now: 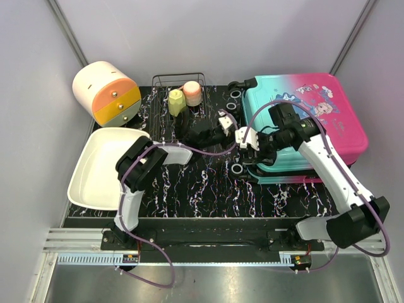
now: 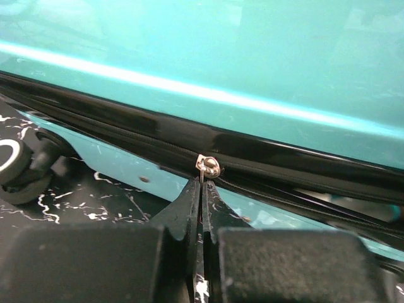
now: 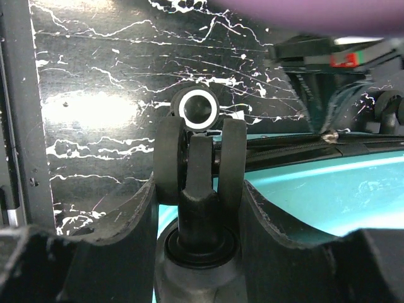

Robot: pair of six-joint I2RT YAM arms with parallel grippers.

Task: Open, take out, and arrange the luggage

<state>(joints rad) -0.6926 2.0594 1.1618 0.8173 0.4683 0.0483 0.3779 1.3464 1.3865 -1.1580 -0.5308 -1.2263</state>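
The luggage [image 1: 309,120], a teal-to-pink hard-shell case with a cartoon girl print, lies flat at the right of the mat. Its black zipper trim [image 2: 265,158] runs along the teal side. My left gripper [image 1: 228,123] reaches the case's left edge. In the left wrist view this gripper [image 2: 203,186] is shut on the flat tab of the silver zipper pull [image 2: 207,166]. My right gripper [image 1: 245,151] is at the case's near-left corner. In the right wrist view the right gripper [image 3: 201,183] is shut on a black caster wheel [image 3: 201,148], one finger pressed against each side.
A white-and-orange round drawer box [image 1: 106,93] stands at the back left. A white tray [image 1: 101,167] lies at the left. A wire rack [image 1: 165,81] at the back holds a yellow cup [image 1: 177,101] and a pink cup [image 1: 192,93]. The black marbled mat [image 1: 208,183] covers the table.
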